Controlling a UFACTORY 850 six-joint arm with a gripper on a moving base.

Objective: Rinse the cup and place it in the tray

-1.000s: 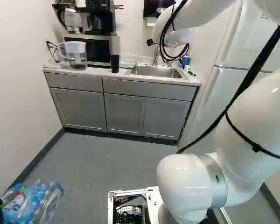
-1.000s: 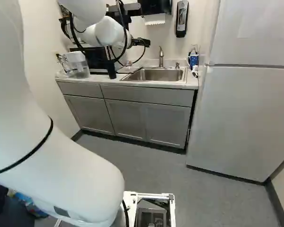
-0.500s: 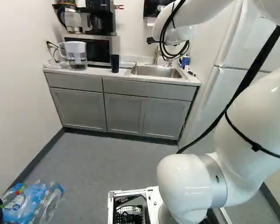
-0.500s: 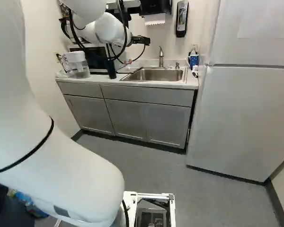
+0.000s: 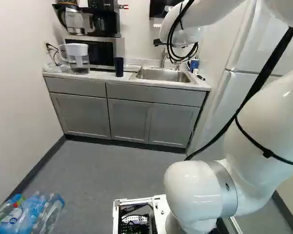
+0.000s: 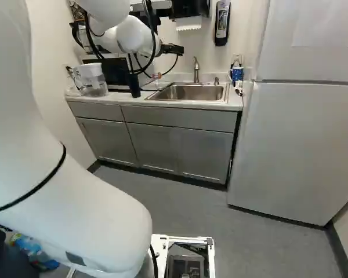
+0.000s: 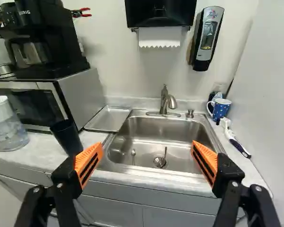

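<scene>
- My tool (image 6: 174, 50), fingers spread wide, faces the sink (image 7: 144, 135).
- The cup (image 7: 66, 136) stands near the surface's (image 7: 38, 153) front edge.
- The tray (image 7: 108, 119) lies toward the back edge, just beside the sink.

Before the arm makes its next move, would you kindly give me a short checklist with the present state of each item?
1. Gripper open and empty: ok.
2. Black cup upright on the counter: ok.
3. Gripper lined up with the black cup: not ok; the cup is off to one side, and the sink lies ahead between the fingers.
4. Right cup settled: cannot tell; a blue mug stands on the sink's other side.
5. Tray free to receive the cup: ok, nothing stands in it.
6. Faucet running: not ok, no stream shows.
</scene>
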